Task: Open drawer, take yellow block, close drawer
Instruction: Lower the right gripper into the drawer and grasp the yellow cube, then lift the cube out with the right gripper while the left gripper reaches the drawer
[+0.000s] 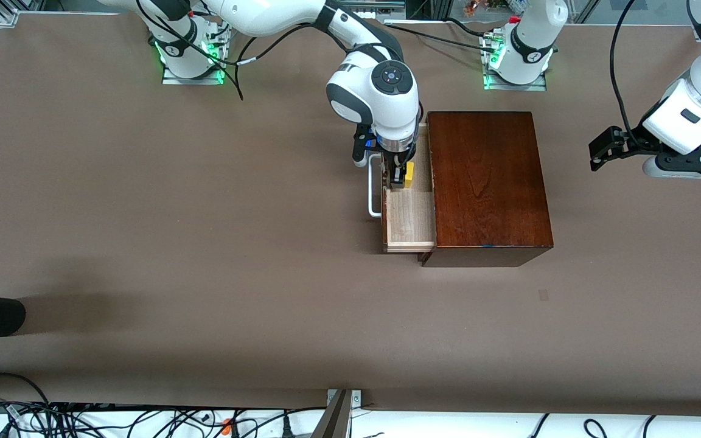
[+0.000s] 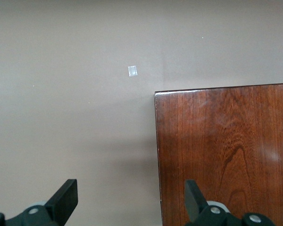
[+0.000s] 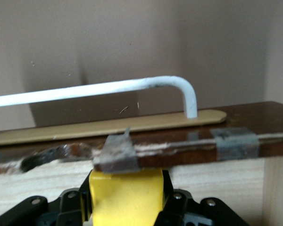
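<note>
Brown desk [image 1: 143, 243] carries a dark wooden box [image 1: 489, 182] with its drawer [image 1: 410, 225] pulled out toward the right arm's end. Yellow block [image 1: 409, 175] sits inside the drawer, in the part farther from the front camera, between the fingers of the right end effector [image 1: 398, 176], which is clenched on it from directly above. White handle [image 3: 132, 87] lies just beside the grip, so the lift should go straight up. Left end effector [image 1: 606, 149] waits released, over bare desk past the box. No brands, labels or legible writing observed.
</note>
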Controlling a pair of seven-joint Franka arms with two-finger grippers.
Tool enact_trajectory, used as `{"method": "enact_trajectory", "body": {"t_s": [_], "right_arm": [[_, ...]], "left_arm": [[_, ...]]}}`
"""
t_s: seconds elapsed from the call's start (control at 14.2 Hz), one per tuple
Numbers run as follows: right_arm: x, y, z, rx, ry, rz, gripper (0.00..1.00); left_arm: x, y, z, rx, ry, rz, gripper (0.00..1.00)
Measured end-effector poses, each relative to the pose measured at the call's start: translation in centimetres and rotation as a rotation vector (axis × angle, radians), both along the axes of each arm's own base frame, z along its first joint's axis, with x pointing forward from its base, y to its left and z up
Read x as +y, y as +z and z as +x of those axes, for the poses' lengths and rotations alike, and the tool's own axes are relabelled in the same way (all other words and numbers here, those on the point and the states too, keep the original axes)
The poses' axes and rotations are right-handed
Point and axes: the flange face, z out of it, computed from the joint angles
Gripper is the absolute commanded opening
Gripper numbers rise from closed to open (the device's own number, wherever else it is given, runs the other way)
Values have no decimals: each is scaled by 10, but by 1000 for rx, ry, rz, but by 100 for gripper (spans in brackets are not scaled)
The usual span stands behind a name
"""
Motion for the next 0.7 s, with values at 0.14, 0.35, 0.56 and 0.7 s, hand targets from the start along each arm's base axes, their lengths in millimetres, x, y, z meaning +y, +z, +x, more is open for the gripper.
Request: {"method": "enact_trajectory", "body": {"t_s": [0.14, 0.35, 0.56, 0.7], "right_arm": [[2, 18, 4, -8, -6, 10, 1], [0, 80, 15, 9, -31, 31, 1], [-24, 161, 24, -12, -8, 57, 1], [-63, 198, 44, -2, 107, 37, 1]], "left_arm": [[0, 0, 0, 0, 0, 0, 100], [0, 0, 0, 0, 1, 0, 100], [0, 0, 0, 2, 1, 0, 100], [0, 0, -1, 5, 1, 0, 100]]}}
